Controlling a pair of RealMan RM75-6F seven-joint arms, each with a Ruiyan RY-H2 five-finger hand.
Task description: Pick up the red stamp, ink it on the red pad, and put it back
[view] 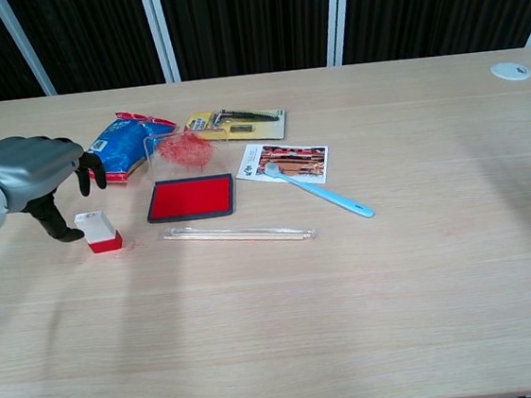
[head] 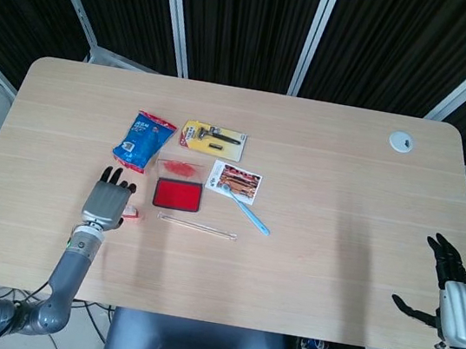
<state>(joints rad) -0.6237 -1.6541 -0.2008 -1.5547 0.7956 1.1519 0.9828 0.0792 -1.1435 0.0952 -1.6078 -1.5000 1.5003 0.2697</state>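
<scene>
The red stamp [view: 99, 231], a small white block with a red base, stands on the table left of the red ink pad [view: 190, 197]. In the head view the stamp [head: 130, 211] peeks out at the right edge of my left hand [head: 106, 200]. My left hand [view: 37, 175] hovers just left of and above the stamp, fingers apart and holding nothing, thumb pointing down beside it. The pad [head: 177, 194] lies open, its clear lid raised behind it. My right hand [head: 450, 293] hovers open at the table's far right edge, away from everything.
Behind the pad lie a blue snack bag [view: 119, 146], a carded razor [view: 236, 120] and a photo card [view: 286, 163]. A blue toothbrush [view: 320, 190] and wrapped chopsticks [view: 239, 233] lie right of and in front of the pad. A white grommet [view: 511, 70] sits far right.
</scene>
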